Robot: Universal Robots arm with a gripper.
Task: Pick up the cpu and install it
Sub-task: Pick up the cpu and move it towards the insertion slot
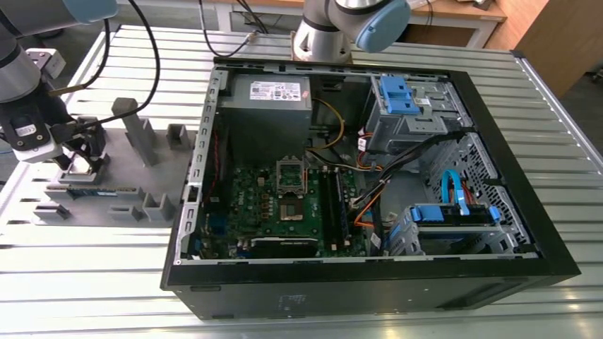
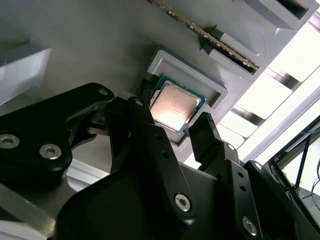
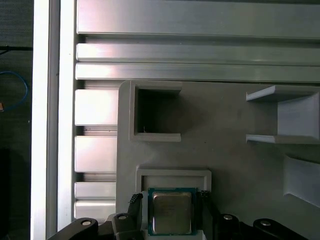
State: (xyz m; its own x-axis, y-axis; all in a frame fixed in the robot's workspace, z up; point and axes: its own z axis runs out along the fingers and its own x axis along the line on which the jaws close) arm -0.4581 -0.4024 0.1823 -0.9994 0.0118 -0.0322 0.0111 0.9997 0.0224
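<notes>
The cpu (image 2: 176, 101), a small square chip with a shiny metal top and a green rim, lies in a shallow recess of the grey holder plate (image 2: 100, 45). It also shows in the first wrist view, the cpu (image 3: 171, 212) lying flat in the same recess. My gripper (image 2: 175, 114) is right over it, its black fingers (image 2: 145, 107) standing on two opposite sides of the chip with small gaps, open. In the exterior view the gripper (image 1: 83, 159) is low over the holder plate (image 1: 141, 176) at the exterior view's left. The motherboard's socket (image 1: 290, 210) sits inside the open computer case.
The open black computer case (image 1: 377, 282) takes up the middle and the exterior view's right, with cables and blue drive bays inside. Upright grey posts (image 1: 141, 131) stand on the holder plate. A green memory stick (image 2: 210, 37) lies in a slot near the cpu. A second arm's base (image 1: 330, 28) stands behind.
</notes>
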